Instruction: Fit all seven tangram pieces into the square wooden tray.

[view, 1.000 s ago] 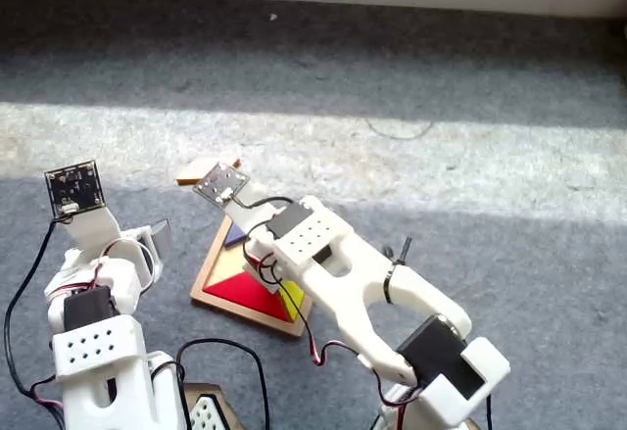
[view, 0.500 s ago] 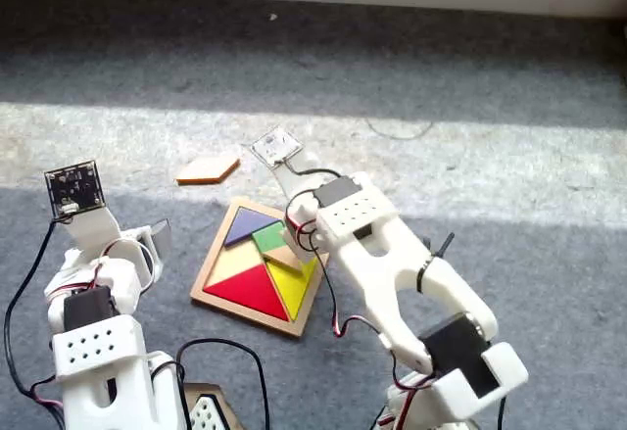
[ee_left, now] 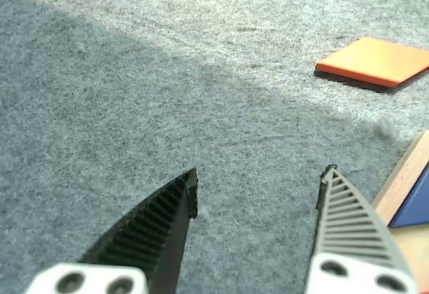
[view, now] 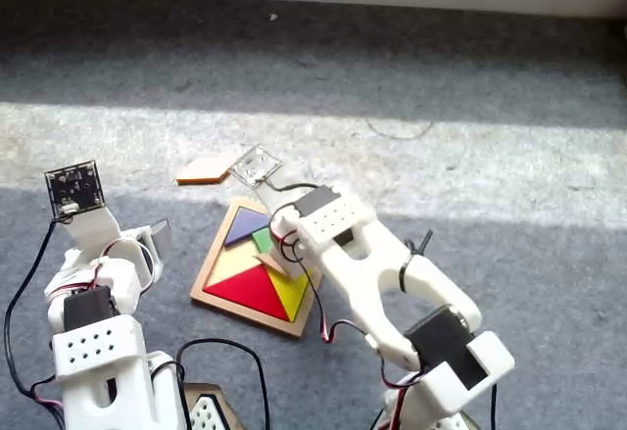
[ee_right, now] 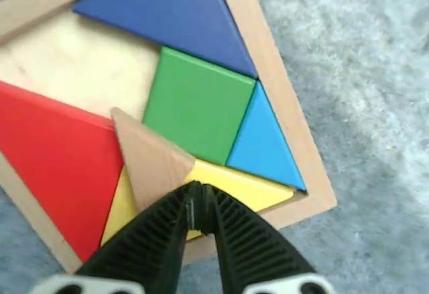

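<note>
Carpet [view: 470, 87] | right gripper [ee_right: 199, 207] shut, empty, at tan triangle [ee_right: 151, 160] over tray [ee_right: 281, 113], mid-frame | left gripper [ee_left: 258, 187] gaping | next, likely: seat triangle in gap

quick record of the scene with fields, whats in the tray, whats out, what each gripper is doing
tray: square wooden tray on carpet
seated pieces: dark blue triangle, green square, light blue triangle, red triangle, yellow piece
open slot: bare wood beside the green square
outside tray: orange parallelogram on the carpet
right gripper: shut, empty, at tan triangle, which overlaps red and yellow
left gripper: open, above carpet near the tray's edge
</note>
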You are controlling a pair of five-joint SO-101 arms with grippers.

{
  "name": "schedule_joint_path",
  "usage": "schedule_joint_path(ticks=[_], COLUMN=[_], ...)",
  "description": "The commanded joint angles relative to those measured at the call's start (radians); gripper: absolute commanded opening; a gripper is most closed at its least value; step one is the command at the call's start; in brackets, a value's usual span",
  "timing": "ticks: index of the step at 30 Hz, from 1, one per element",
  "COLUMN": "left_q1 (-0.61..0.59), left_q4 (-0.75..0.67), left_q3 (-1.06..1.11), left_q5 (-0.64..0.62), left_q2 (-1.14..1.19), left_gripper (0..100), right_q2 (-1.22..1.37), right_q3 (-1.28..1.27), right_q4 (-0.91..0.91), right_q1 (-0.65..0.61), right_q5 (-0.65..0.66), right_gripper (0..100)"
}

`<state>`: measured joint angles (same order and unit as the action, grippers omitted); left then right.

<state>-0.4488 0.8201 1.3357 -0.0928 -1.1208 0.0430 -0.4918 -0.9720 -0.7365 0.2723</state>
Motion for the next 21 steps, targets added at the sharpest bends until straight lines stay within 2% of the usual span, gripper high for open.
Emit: schedule_joint_path(ticks=[1, 9, 15, 21], left_q1=[-0.010, -0.010, -0.010, -0.010], left_q4=[-0.020, -0.020, -0.020, -0.020], left_q3=[-0.010, -0.010, -0.010, -0.010], left_q5=[0.008, 0.008, 0.008, 0.008], left_q2=[-0.015, -0.015, -0.015, -0.015], left_gripper=[29, 29, 29, 29], right_q2=[-0.008, -0.015, -0.008, -0.016], right_q3=[0.008, 0.007, 0.008, 0.010], right_q4=[-0.001, 0.021, 0.027, 0.024], right_q1=[-0.041, -0.050, -0.137, -0.145], right_q5=[-0.026, -0.075, -0.097, -0.143], right_gripper=[0.6, 0.6, 0.6, 0.6])
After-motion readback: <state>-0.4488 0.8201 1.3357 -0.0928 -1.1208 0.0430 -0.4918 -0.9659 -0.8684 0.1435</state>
